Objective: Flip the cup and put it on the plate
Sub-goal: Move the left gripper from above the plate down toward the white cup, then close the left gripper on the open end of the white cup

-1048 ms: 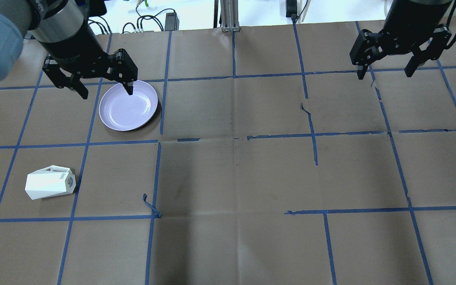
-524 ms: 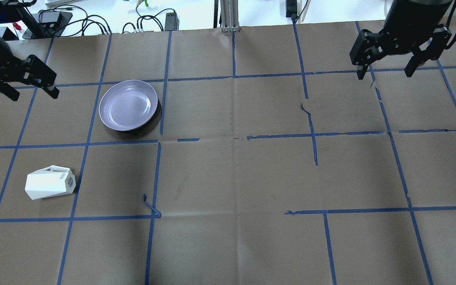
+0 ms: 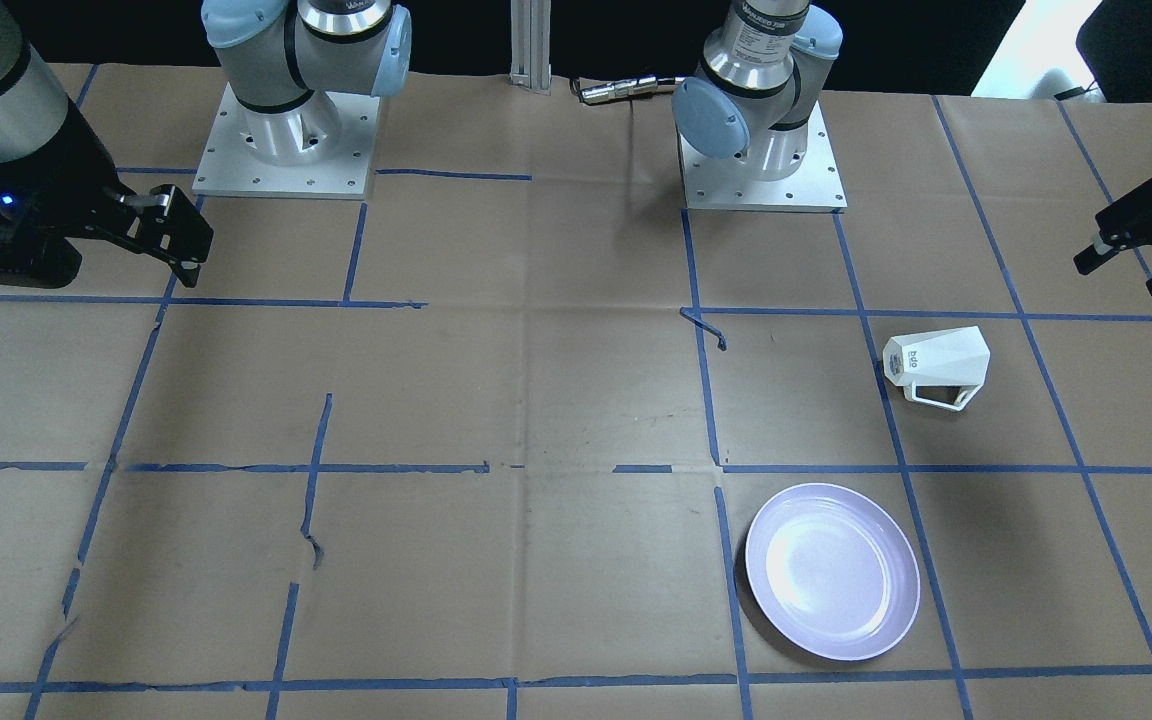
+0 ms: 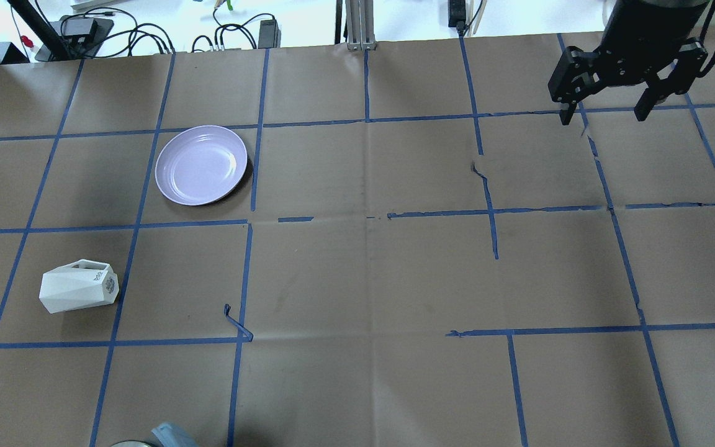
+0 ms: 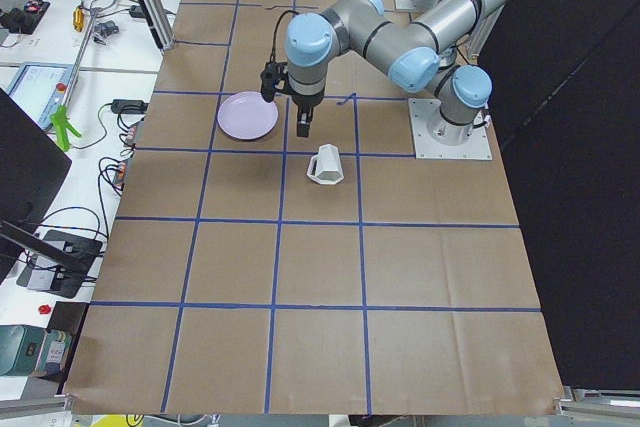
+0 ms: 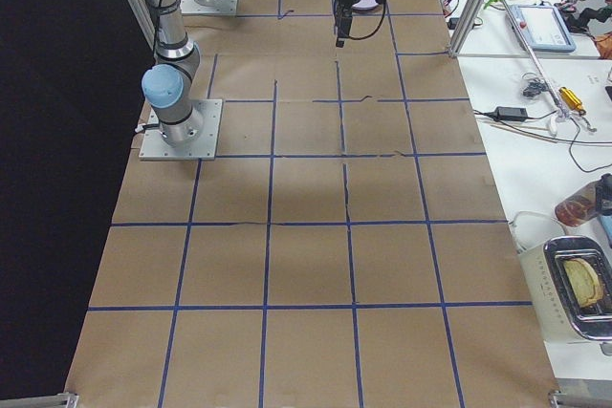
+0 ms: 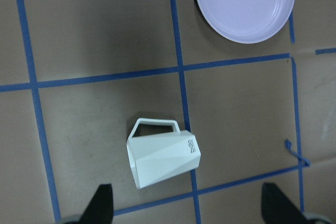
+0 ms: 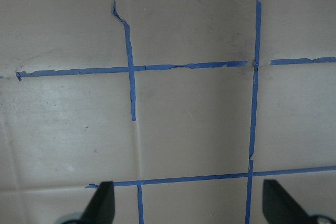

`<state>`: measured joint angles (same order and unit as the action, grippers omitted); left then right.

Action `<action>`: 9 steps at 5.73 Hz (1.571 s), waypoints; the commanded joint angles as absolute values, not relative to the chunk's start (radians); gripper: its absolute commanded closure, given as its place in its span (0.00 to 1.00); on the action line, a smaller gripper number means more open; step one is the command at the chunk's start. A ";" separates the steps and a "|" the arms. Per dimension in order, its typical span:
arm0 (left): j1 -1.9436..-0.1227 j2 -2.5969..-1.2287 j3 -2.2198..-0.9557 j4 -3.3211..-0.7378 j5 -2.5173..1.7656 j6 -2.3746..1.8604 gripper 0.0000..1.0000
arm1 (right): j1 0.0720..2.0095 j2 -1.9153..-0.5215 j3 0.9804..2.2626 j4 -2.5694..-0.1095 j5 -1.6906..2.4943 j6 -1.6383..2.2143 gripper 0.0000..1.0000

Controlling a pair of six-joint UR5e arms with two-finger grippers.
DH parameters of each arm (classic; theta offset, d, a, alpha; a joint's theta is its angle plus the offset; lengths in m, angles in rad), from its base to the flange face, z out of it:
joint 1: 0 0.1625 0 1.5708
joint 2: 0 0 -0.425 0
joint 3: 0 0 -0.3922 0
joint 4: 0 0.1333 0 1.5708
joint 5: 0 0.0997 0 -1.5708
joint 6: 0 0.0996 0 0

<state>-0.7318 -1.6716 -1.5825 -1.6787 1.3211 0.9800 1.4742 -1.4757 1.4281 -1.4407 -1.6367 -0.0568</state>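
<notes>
Jaws wide apart and empty on left gripper (image 3: 1119,278), hanging high and off to the side of white faceted mug (image 4: 78,289), wrist camera looking straight down on it, likely to line up an approach. Mug tipped on its side on taped brown paper (image 4: 370,273), narrow lettered base toward table centre, angular handle (image 7: 155,126) toward lavender plate (image 4: 201,164), in the next grid square and bare. Needs righting before set-down. Right gripper (image 4: 603,117) likewise spread, holding nothing, parked far across, probably to keep clear
</notes>
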 commanded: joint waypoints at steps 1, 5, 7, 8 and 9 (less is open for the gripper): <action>-0.574 -1.823 -1.580 -1.774 1.197 1.208 0.01 | 1.474 -1.476 1.428 -1.442 -1.637 -0.057 0.00; -0.479 -2.173 -1.571 -1.951 1.088 1.535 0.01 | 1.474 -1.476 1.428 -1.440 -1.637 -0.057 0.00; -0.463 -2.265 -1.559 -2.052 1.065 1.623 0.01 | 1.474 -1.476 1.428 -1.440 -1.637 -0.057 0.00; -0.463 -2.269 -1.555 -2.133 1.036 1.624 0.02 | 1.474 -1.476 1.428 -1.442 -1.637 -0.057 0.00; -0.463 -2.272 -1.555 -2.190 1.011 1.626 0.02 | 1.474 -1.476 1.428 -1.440 -1.637 -0.057 0.00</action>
<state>-0.4639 -2.2664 -1.5564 -2.1322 1.0343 1.6220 1.4741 -1.4757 1.4281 -1.4412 -1.6368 -0.0568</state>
